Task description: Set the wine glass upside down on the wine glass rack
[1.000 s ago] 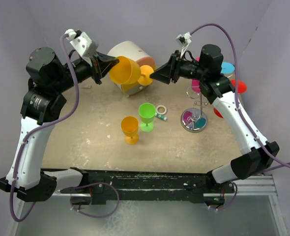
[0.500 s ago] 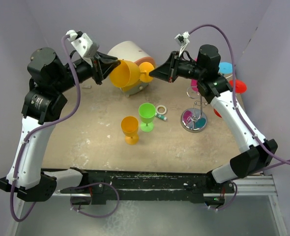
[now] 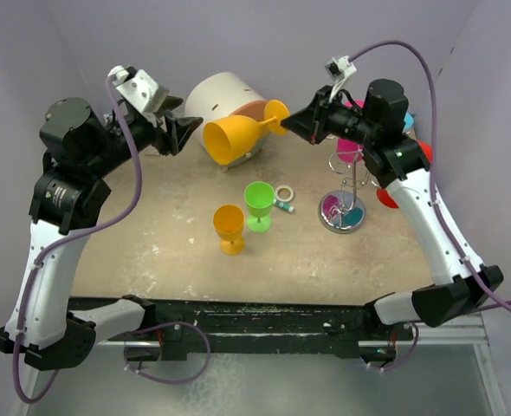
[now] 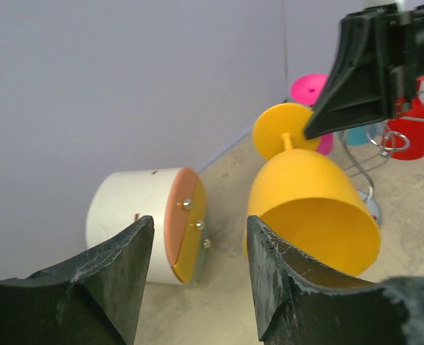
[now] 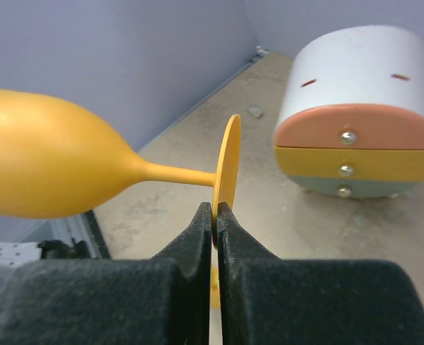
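Plain lavender walls (image 3: pixel 264 35) close in the far, left and right edges of a beige, white-scuffed worktop (image 3: pixel 152 234), with a black rail (image 3: pixel 264 316) along its near edge.

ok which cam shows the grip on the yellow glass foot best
Right wrist: close up, the right end effector pinches the foot rim of the yellow wine glass. Top external shows that grip small; left wrist shows the foot partly behind the end effector.
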Controlling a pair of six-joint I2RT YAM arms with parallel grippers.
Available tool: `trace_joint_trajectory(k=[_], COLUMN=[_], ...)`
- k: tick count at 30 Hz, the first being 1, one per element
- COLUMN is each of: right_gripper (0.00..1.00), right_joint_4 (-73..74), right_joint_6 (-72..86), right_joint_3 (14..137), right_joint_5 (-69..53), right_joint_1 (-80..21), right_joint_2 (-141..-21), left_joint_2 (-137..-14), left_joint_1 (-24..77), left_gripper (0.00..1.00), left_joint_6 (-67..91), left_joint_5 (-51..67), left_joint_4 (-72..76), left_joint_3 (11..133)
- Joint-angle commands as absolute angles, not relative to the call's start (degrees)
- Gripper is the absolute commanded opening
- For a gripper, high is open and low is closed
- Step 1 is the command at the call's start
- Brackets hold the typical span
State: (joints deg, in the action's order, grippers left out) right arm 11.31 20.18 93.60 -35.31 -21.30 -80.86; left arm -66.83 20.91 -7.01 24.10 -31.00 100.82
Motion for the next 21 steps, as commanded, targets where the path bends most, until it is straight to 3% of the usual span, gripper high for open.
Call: trace_joint_trajectory(k=[1, 7, 15, 21], right_gripper=[0.00, 0.00, 0.00, 0.00], right_joint_4=[13.7, 19.8, 28.2, 30.6], right_joint_6=[9.5, -7.1, -28.8, -34.2], right_joint_3=[96.6, 99.6, 101.4, 101.1], right_joint_5=[-28.7, -19.3, -15.0, -8.8], right_joint_1=[-20.5, -20.5, -20.6, -21.1], right_joint_2=[-75.8, -72.2, -68.0, -68.2], left_joint_2=[-63.4, -62.3, -62.2, -62.0], left_joint_1=[20.3, 20.2, 20.3, 19.7], left_gripper=[0.63, 0.77, 0.99, 0.99], left_joint_6=[-11.6, -14.6, -14.9, -14.0], left_joint_5=[13.7, 4.3, 2.1, 3.0], left_joint_4=[-29.6, -29.6, -30.7, -30.8], left_joint_3=[100.3, 99.1, 97.3, 95.0])
